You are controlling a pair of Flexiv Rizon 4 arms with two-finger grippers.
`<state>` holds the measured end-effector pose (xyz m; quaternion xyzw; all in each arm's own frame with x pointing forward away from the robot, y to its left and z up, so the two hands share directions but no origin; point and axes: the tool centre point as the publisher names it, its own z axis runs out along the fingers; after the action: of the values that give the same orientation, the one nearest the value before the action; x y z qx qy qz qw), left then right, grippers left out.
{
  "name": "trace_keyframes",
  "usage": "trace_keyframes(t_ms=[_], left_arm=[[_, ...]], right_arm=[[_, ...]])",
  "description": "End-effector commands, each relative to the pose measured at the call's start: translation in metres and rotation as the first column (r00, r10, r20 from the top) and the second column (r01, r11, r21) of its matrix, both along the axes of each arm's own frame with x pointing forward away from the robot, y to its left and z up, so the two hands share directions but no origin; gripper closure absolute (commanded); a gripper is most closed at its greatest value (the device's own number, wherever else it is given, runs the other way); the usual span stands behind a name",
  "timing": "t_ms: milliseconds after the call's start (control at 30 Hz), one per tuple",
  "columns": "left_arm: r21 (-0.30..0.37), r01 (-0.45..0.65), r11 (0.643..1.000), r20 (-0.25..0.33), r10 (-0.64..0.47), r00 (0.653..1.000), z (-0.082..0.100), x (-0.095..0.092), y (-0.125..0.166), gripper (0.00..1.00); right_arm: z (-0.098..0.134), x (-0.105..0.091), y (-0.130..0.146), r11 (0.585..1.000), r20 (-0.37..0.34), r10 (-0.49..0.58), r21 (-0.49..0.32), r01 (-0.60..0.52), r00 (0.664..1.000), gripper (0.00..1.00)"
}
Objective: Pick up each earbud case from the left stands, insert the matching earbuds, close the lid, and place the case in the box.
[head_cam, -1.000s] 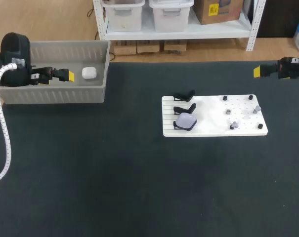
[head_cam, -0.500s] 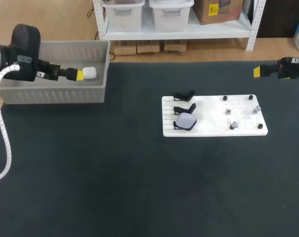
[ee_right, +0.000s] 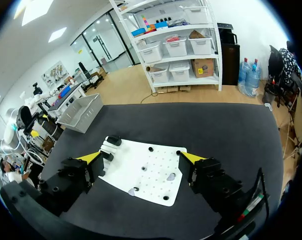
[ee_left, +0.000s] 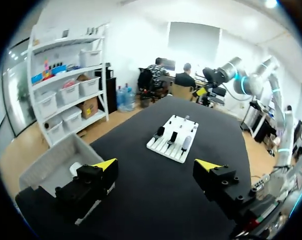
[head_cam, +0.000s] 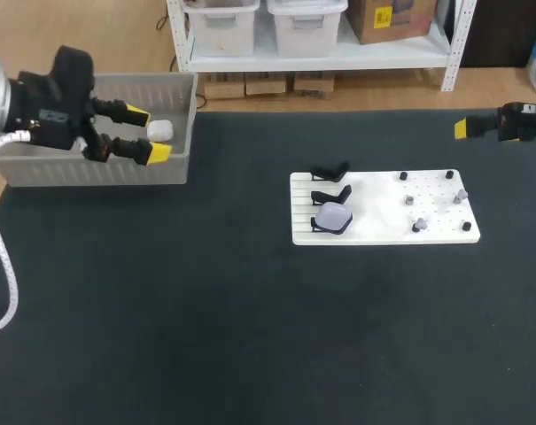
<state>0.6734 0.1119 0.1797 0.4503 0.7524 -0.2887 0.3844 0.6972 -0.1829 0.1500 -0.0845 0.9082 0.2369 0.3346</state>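
A lavender earbud case (head_cam: 333, 217) sits on the nearest of three black stands on the white board (head_cam: 383, 232); the other two stands (head_cam: 330, 171) are bare. Small earbuds (head_cam: 462, 193) lie on the board's right half. A white case (head_cam: 160, 129) rests in the grey box (head_cam: 99, 168). Over the box's right end hangs my left gripper (head_cam: 147, 133), open and empty, with the white case between and below its tips. My right gripper (head_cam: 462, 128) stays at the table's far right edge; in its wrist view it stands open (ee_right: 141, 157), with the board (ee_right: 146, 170) ahead.
In the left wrist view the board (ee_left: 173, 140) lies far ahead across dark tabletop, and the box (ee_left: 56, 165) is under the gripper (ee_left: 158, 165). Small black pegs (head_cam: 403, 175) stand on the board's right half.
My left gripper has swung right along the box toward its right wall and turned, its fingers now spread one behind the other. The white case stays in the box. The right arm has not moved.
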Motion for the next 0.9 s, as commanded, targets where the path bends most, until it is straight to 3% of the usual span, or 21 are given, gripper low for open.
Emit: trace_keyframes(t_ms=[33, 367, 433, 600, 900], left_arm=[[-0.126, 0.34, 0.932, 0.043, -0.337, 0.941, -0.002, 0.003, 0.006, 0.0], [-0.126, 0.34, 0.932, 0.043, -0.337, 0.941, -0.002, 0.003, 0.006, 0.0], [-0.122, 0.334, 0.935, 0.031, -0.333, 0.942, -0.009, -0.001, 0.003, 0.0], [-0.131, 0.383, 0.914, 0.056, -0.379, 0.924, -0.024, -0.012, -0.028, 0.0], [-0.08, 0.39, 0.917, 0.075, -0.385, 0.92, -0.055, -0.021, -0.075, 0.0]], right_arm=[[-0.001, 0.0, 0.0, 1.0, 0.001, 0.002, 0.002, -0.002, 1.0, 0.0], [-0.001, 0.0, 0.0, 1.0, 0.001, 0.002, 0.002, -0.002, 1.0, 0.0], [-0.001, 0.0, 0.0, 1.0, 0.001, 0.002, 0.002, -0.002, 1.0, 0.0], [-0.001, 0.0, 0.0, 1.0, 0.001, 0.002, 0.002, -0.002, 1.0, 0.0], [-0.001, 0.0, 0.0, 1.0, 0.001, 0.002, 0.002, -0.002, 1.0, 0.0]])
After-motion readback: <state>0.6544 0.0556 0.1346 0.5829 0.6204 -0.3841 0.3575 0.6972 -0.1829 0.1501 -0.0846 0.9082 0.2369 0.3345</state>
